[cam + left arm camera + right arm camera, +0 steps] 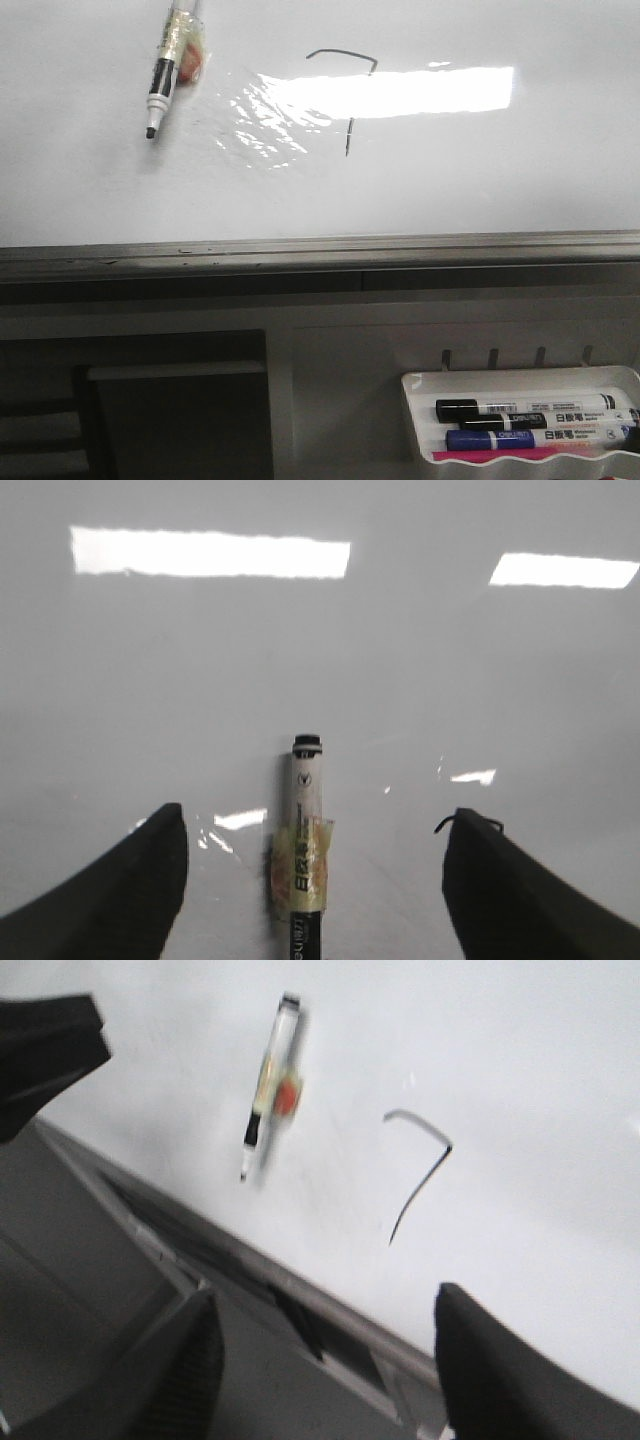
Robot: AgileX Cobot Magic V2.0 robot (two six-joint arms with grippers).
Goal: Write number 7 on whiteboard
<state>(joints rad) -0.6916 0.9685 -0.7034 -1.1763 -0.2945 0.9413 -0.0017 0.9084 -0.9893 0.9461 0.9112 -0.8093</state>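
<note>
While the left gripper (310,880) stands with its dark fingers (130,885) wide apart, a taped black-tipped marker (303,855) lies between them on the whiteboard (320,660), touched by neither. The right gripper (325,1370) is likewise spread, its fingers (500,1360) hanging over the board's grey frame edge (290,1290) with nothing between them. Beyond those fingers, well apart from them, sits the number 7 (418,1165), a hooked bar and slanted downstroke just beside the marker. From the front, a glare patch (390,92) hides the middle of the stroke. Below the frame, a white marker tray (420,420) holds two black pens (530,410), a blue one (535,438) and something pink (510,455), its right end cut off.
</note>
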